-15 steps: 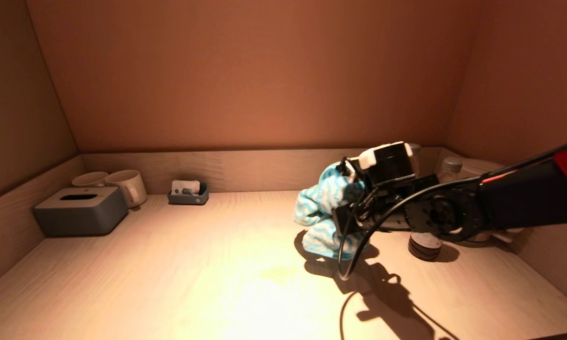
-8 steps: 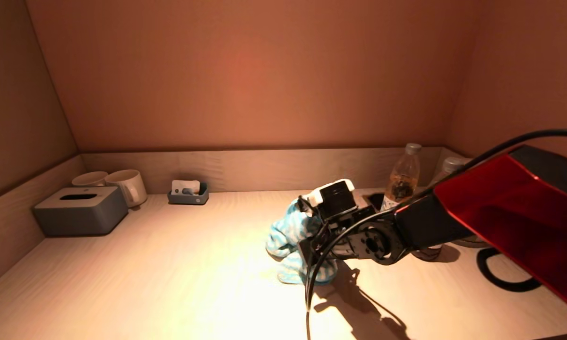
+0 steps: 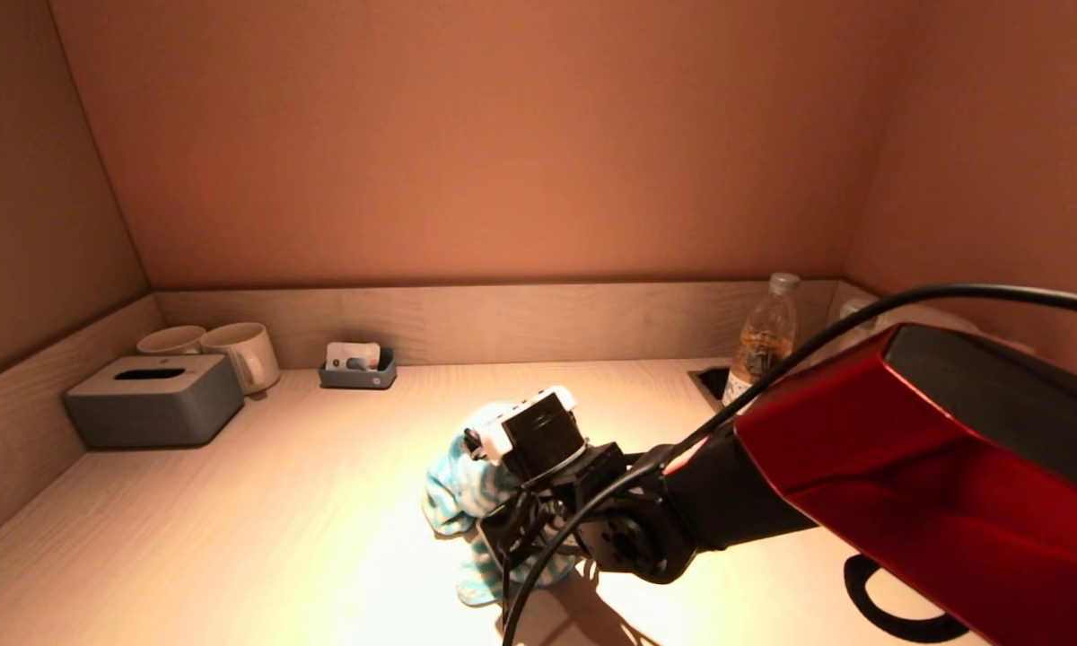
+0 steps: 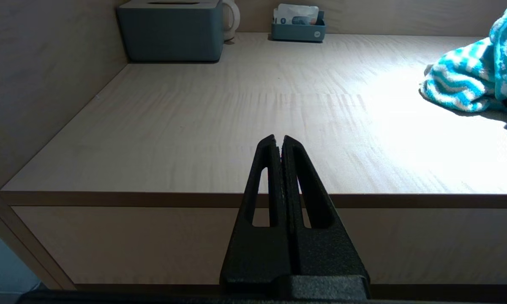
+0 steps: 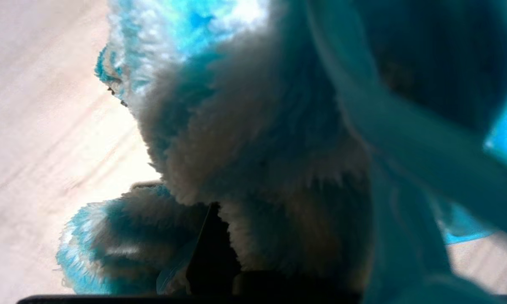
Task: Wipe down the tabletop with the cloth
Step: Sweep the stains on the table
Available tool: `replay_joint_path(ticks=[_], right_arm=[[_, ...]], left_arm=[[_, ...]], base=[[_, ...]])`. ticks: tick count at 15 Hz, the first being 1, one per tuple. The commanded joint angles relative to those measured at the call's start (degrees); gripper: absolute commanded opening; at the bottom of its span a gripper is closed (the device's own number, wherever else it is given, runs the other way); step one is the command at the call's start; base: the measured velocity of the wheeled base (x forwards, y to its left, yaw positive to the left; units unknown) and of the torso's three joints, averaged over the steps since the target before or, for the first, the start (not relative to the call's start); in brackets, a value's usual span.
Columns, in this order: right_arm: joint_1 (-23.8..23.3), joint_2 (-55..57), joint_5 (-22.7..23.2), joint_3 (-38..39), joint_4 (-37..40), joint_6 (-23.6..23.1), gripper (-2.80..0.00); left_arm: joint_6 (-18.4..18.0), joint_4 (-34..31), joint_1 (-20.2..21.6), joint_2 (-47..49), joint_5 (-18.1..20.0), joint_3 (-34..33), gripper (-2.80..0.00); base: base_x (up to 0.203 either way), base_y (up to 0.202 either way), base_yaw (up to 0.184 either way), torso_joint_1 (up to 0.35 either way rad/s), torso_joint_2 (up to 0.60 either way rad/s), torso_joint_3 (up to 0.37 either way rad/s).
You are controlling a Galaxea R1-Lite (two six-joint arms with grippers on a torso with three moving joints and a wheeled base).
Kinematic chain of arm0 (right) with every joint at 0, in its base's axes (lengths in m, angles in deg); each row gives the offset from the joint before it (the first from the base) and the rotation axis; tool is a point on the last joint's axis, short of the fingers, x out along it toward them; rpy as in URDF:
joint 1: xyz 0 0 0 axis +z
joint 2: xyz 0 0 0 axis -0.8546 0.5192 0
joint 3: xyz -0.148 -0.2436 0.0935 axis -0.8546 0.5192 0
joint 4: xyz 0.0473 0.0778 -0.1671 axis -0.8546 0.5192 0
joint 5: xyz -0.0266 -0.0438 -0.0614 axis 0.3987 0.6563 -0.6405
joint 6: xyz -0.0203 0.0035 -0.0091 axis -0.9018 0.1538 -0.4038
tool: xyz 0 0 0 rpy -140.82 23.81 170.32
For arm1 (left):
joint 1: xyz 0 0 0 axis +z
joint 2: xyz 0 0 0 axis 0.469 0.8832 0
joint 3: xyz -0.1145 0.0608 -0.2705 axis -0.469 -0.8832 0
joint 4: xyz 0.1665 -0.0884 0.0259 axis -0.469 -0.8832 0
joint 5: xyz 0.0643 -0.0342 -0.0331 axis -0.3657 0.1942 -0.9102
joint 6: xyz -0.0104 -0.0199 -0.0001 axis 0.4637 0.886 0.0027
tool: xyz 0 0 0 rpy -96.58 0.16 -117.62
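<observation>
Near mid-tabletop [image 3: 260, 538], the right gripper [image 3: 494, 511] pinches the bunched cloth [image 3: 453, 489] against the wood.
Wiping seems underway, with the left side apparently unwiped; the left gripper [image 4: 279, 143], fingers pressed together, idles off the front edge.

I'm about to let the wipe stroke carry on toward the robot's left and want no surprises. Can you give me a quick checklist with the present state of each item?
1. Cloth held by the right gripper: ok; the fabric bunches around it and fills the right wrist view.
2. Cloth touching the tabletop: ok; its lower folds rest on the wood.
3. Path leftward free of things: ok; the tissue box, mugs and small tray stand far back.
4. Bottle out of the arm's way: ok; it stands behind the arm by the back wall.
5. Left gripper out of the path: ok; shut, parked before the table's front edge.
6. Dangling cable snagging the cloth: cannot tell.
</observation>
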Motion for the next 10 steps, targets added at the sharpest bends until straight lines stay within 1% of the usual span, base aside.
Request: replay_joint_path(ticks=[1,3,7,8,10], right_arm=[[2.5,-1.9,-0.4,1.9,0.2,0.0,-2.80],[4.2,-4.4,-1.6,5.0,0.1,-0.3,-2.80],[5.3,-9.6,-1.9,12.6,-0.7,-0.5,-2.80],[5.0,-10.0,-1.9,13.2,-1.3,-0.5,-2.80],[0.3,-12.0,-1.9,16.8,-2.7,-1.0,-2.80]], left_arm=[[0.0,0.0,0.0,0.0,0.0,0.0,-2.80],[0.0,0.0,0.0,0.0,0.0,0.0,-2.80],[0.0,0.0,0.0,0.1,0.0,0.0,-2.80],[0.0,0.0,0.0,0.0,0.0,0.0,-2.80],[0.0,0.0,0.0,0.0,0.0,0.0,-2.80]], base=[[0.000,0.000,0.000,0.000,0.00,0.000],[0.000,0.000,0.000,0.000,0.00,0.000],[0.000,0.000,0.000,0.000,0.00,0.000],[0.000,0.000,0.000,0.000,0.00,0.000],[0.000,0.000,0.000,0.000,0.00,0.000]])
